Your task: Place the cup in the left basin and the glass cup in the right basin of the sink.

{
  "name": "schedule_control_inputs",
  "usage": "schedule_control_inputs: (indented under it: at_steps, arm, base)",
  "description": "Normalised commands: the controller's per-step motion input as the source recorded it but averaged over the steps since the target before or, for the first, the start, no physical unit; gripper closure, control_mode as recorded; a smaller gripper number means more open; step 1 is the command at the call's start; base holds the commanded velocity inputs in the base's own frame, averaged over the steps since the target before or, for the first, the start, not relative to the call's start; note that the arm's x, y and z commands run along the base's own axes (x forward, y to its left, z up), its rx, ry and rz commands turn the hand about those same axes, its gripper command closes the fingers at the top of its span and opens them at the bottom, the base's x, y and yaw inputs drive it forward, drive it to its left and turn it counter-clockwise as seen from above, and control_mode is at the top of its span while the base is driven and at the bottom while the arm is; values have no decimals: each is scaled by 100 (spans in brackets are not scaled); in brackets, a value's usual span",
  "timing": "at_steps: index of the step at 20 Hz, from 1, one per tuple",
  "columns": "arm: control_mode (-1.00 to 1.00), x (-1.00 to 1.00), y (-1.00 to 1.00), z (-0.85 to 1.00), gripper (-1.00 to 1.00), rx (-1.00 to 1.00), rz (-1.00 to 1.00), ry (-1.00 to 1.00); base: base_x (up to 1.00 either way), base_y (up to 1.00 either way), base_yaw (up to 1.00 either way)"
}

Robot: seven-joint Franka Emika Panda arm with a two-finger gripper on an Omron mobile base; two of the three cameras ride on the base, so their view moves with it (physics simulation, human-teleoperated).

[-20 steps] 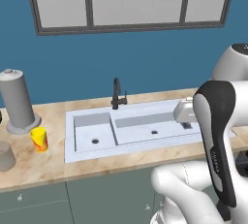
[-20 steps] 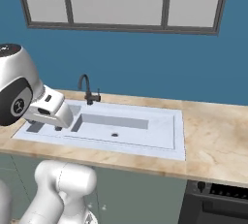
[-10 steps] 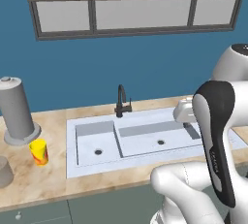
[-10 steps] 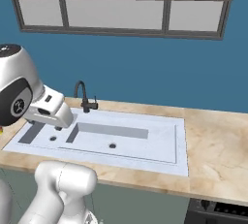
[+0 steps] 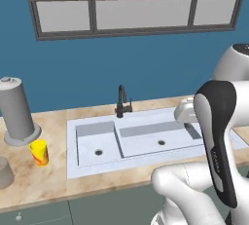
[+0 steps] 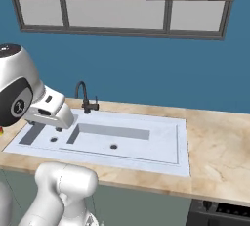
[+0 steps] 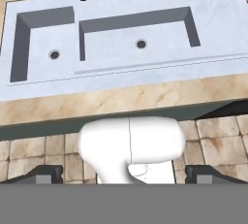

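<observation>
Your gripper hangs spread wide and empty, above your own base, well short of anything to grasp. The cup stands upright near the counter's left end, beside the sink and in front of a tall grey cylinder. The glass cup sits at the far left edge, cut off by the frame. Both the left basin and right basin are bare. The cup looks light, rigid and likely slick; take it across its sides at mid-height. No lettering is legible anywhere.
</observation>
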Motion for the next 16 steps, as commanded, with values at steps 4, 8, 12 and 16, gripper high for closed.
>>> schedule_control_inputs:
  at_steps: [4,8,12,16]
  arm:
    - [100,0,0,0,-100,0,0,0]
    - [100,0,0,0,-100,0,0,0]
    - [100,0,0,0,-100,0,0,0]
    - [100,0,0,0,-100,0,0,0]
  base:
    - [0,59,0]
    - [0,58,0]
    - [0,54,0]
    - [0,53,3]
